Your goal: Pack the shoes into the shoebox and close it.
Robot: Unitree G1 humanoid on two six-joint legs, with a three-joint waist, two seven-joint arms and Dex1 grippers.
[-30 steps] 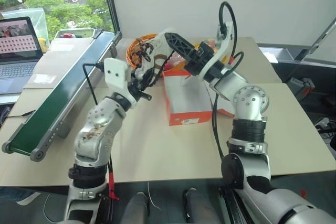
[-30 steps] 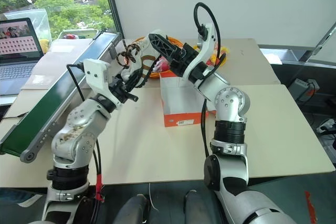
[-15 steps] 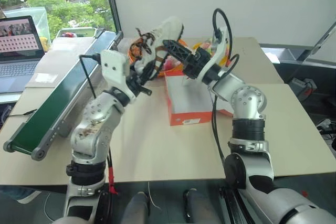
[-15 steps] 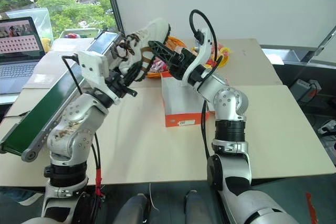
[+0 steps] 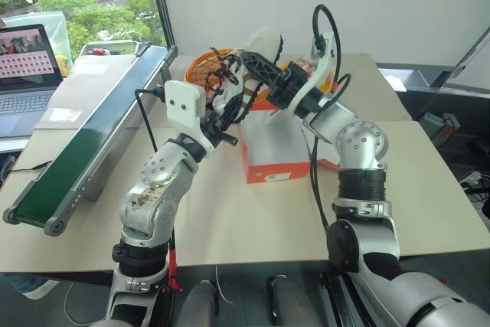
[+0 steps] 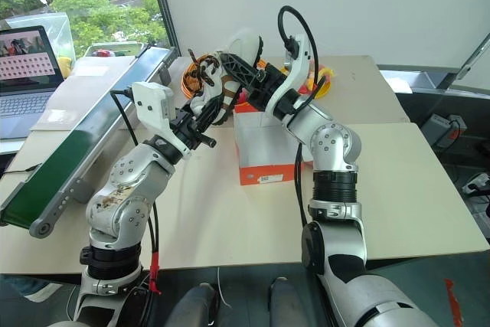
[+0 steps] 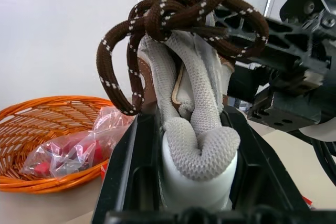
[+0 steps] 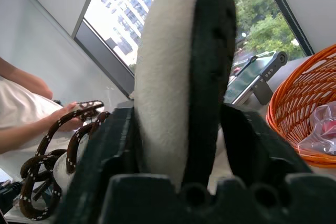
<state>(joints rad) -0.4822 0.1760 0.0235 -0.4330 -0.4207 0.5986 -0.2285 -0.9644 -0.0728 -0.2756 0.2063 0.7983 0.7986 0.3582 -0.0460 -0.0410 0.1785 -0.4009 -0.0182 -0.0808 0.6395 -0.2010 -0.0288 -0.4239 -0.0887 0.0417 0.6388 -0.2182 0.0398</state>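
One cream shoe [image 5: 264, 42] with dark brown laces [image 5: 223, 80] hangs in the air between both grippers, above the far-left end of the shoebox [image 5: 272, 148]. My left gripper [image 5: 232, 106] is shut on its heel [image 7: 195, 145]. My right gripper [image 5: 248, 59] reaches in from the right and is closing on the toe end, and the pale sole [image 8: 167, 77] sits between its fingers [image 8: 209, 66]. The orange-red shoebox stands open on the table under the right arm, its pale inside in view.
A round orange wicker basket [image 5: 200, 67] with plastic-wrapped items stands behind the shoe. A green conveyor belt [image 5: 84, 143] runs along the left, with a laptop [image 5: 27, 74] beyond it. A person's arm [image 8: 31, 129] is off to one side. Bare tabletop [image 5: 230, 212] lies in front of the box.
The left arm has swung the shoe to the right, toward the box. The right gripper, open a second ago, is closing on the shoe's toe end.
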